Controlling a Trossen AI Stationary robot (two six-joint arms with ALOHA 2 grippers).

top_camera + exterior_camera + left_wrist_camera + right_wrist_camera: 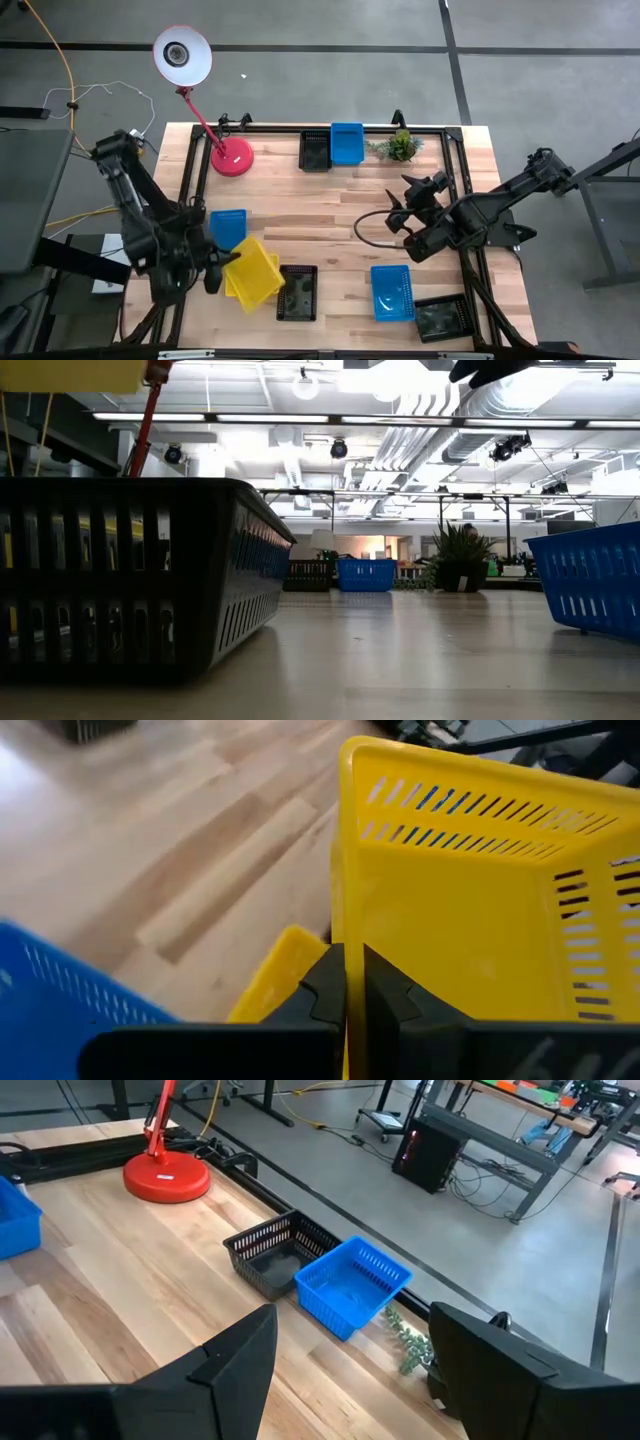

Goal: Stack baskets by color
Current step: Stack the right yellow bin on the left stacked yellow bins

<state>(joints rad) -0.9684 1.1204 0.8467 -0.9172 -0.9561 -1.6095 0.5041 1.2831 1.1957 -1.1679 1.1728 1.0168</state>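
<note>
From above, the left gripper [222, 262] sits at the near left of the table [300, 195], its fingers pinching the wall of a yellow basket [258, 268], which lies tilted over a second yellow basket [238, 288] under it. A blue basket [228, 226] lies just behind them, and a black basket [297, 293] lies just to their right. Farther right near the front edge are another blue basket [391, 292] and, beside it, a black one [443, 318]. At the far edge a black basket [315, 151] and a blue basket [347, 143] stand side by side, between the pink lamp [230, 156] and the small plant [401, 147]. The right gripper [404, 207] hovers over the middle right of the table — fingers spread, holding nothing.

At table height, a black basket [130, 575] fills the left foreground, a blue one [590, 588] shows at the right edge, and the far pair stands small in the distance.

The left wrist view shows the dark fingers [325, 985] pressed onto the yellow basket's rim [345, 870] (the lower yellow one peeks out beneath).

The right wrist view looks past wide-apart fingers [235, 1355] at the far black and blue baskets.
</note>
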